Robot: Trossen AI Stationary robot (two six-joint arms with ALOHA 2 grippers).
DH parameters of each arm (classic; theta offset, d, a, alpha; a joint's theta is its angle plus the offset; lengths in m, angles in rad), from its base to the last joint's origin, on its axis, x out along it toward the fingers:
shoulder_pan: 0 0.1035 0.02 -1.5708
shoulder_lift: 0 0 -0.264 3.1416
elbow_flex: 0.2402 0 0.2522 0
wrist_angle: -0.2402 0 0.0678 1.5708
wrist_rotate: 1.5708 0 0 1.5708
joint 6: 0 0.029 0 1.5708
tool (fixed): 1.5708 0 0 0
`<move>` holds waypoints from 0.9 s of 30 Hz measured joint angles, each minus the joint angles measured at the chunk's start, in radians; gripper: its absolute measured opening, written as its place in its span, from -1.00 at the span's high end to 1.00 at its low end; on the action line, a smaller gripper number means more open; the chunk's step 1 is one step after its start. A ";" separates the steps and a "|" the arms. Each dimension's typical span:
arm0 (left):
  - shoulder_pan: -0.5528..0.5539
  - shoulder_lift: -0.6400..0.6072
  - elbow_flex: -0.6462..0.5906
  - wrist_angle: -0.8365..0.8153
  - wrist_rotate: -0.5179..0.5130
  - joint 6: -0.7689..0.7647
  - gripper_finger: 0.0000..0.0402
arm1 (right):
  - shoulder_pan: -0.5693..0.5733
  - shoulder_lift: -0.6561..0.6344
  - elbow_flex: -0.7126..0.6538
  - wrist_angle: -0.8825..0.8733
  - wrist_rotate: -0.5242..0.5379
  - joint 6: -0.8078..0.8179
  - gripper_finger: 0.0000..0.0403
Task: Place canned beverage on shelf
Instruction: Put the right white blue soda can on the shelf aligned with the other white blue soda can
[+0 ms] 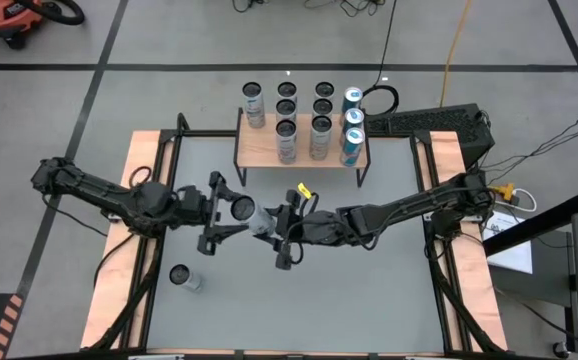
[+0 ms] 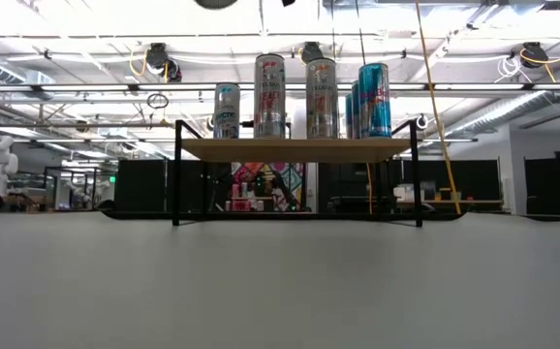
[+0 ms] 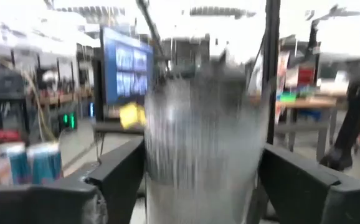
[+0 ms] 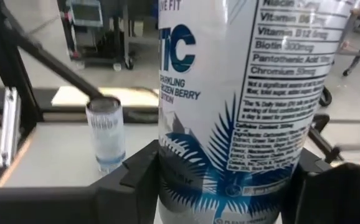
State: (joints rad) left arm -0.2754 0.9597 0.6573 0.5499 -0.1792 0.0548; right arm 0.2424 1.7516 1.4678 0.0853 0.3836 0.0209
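While the white can (image 1: 253, 215) hangs above mid-table (image 1: 369, 290), tilted, both grippers meet at it: the right gripper (image 1: 279, 228) has its fingers closed around the can's body, and the left gripper (image 1: 219, 212) brackets it with fingers spread. Ten cans already stand on the shelf (image 1: 265, 150) behind; one more can (image 1: 182, 277) stands near the table's left front.

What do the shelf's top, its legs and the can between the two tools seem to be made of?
Shelf top: light wood plank, matt, pale even tone. Legs: thin black metal rods, probably painted. Can: likely aluminium, glossy white and blue print with a nutrition panel; it sits between the right tool and the left tool.
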 joint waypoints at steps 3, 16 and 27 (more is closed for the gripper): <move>-0.001 -0.014 0.002 0.022 0.001 0.007 -0.58 | -0.001 0.007 -0.003 -0.012 -0.003 -0.002 0.11; 0.000 -0.019 0.000 -0.009 0.021 0.039 -0.61 | -0.006 0.003 -0.002 0.000 -0.024 0.011 0.11; 0.000 -0.019 -0.001 -0.006 0.018 0.045 -0.32 | -0.006 0.003 -0.001 0.000 -0.028 0.023 0.09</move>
State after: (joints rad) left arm -0.2752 0.9405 0.6563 0.5438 -0.1608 0.0998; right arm 0.2367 1.7550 1.4666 0.0855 0.3554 0.0439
